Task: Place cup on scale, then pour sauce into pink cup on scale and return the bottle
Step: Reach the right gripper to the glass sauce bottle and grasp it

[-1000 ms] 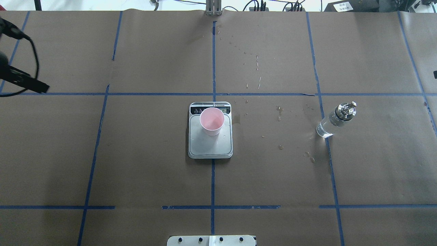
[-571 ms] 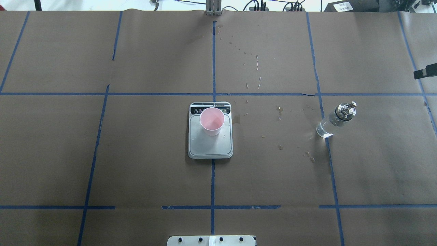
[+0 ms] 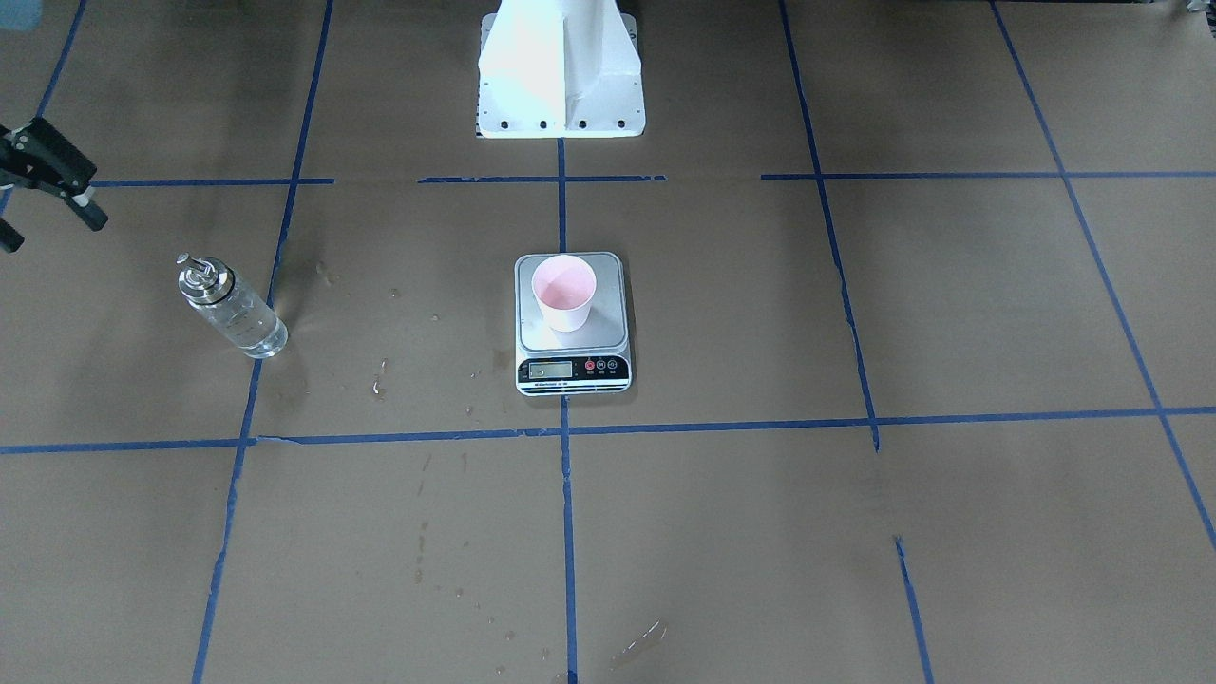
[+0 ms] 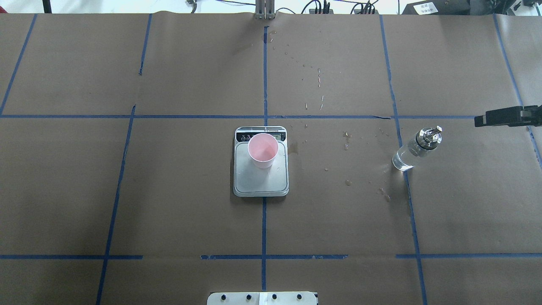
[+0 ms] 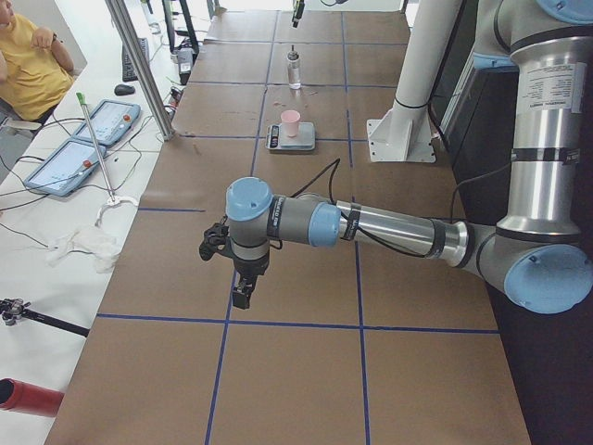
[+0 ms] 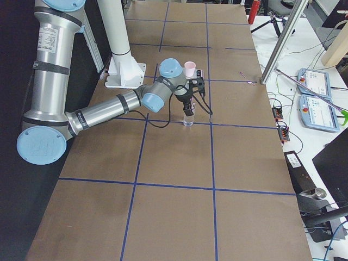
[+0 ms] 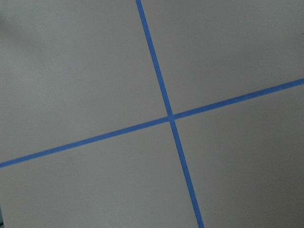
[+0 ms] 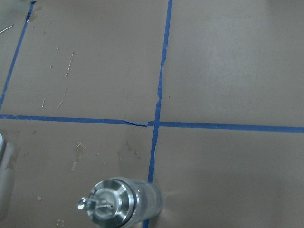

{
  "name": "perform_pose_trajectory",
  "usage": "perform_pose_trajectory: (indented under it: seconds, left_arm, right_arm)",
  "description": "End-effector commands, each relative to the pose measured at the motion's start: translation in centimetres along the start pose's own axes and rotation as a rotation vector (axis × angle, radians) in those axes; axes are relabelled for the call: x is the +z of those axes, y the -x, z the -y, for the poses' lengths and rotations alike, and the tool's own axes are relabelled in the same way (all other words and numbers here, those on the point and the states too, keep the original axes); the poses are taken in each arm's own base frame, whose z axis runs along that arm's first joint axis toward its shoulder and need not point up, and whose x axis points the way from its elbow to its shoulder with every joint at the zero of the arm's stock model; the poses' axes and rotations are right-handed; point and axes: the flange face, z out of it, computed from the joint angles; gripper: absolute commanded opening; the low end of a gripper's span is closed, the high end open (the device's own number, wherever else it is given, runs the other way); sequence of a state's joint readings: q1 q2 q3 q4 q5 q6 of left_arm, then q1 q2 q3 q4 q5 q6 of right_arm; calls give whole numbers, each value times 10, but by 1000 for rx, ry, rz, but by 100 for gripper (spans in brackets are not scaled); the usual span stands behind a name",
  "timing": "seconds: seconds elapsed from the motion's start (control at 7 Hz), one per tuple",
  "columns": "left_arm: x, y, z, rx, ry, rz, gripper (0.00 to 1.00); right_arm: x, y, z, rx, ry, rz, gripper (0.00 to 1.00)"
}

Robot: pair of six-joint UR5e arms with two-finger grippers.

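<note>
- Right tool [image 3: 49,228]: the frame edge cuts it off in both the front-facing and overhead views. In the front-facing view you see two black fingers spread apart and gripping nothing. Its own wrist view shows no fingers.
- Left tool [image 5: 242,295]: you find it only in the exterior left view, pointing down over bare worktop [image 4: 178,220]. From there you cannot tell whether it is released or clenched.
- Bottle [image 4: 417,148]: a clear glass cylinder with a shiny metal cap and spout. It stands upright near the right tool without touching it, on the tool's side toward the scale. The right wrist view shows it near the bottom edge.
- Sauce [image 4: 403,160]: colourless liquid behind the glass. Its level is hard to make out.
- Cup [image 4: 263,150]: pale pink, tapered and upright on the scale [image 4: 261,182]. It sits well beyond the bottle from the right tool, between the two tools. You cannot tell whether it contains anything.
- Scale: a brushed steel platform with a black strip, a display and round buttons. The reading is too small to read.
- Worktop: matte brown paper divided by blue tape lines [image 7: 166,111]. Small wet spots [image 4: 347,137] lie between the scale and the bottle.
</note>
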State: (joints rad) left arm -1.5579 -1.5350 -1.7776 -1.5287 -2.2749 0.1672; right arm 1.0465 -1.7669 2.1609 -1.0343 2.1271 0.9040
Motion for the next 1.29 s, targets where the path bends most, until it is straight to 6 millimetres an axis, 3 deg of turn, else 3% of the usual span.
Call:
perform_pose_trajectory:
  seconds: [0.0,0.14,0.57,1.0,1.14]
  left_arm:
    - [1,0,-3,-2,-1,-20,100]
    - [1,-1,-2,2,-3,-21,100]
    - [3,0,-3,-2,2,-22,100]
    - [4,0,-2,-5,4,-22,100]
    - [5,0,-2,-4,5,-23,100]
  right_arm:
    - [14,32,-35,19,-45,-51,100]
    - [28,46,-50,10,-80,-63,100]
    - [61,58,-98,-18,-204,-105,100]
    - [124,57,-138,-49,-364,-142,100]
    - [139,66,-138,-51,-401,-126,100]
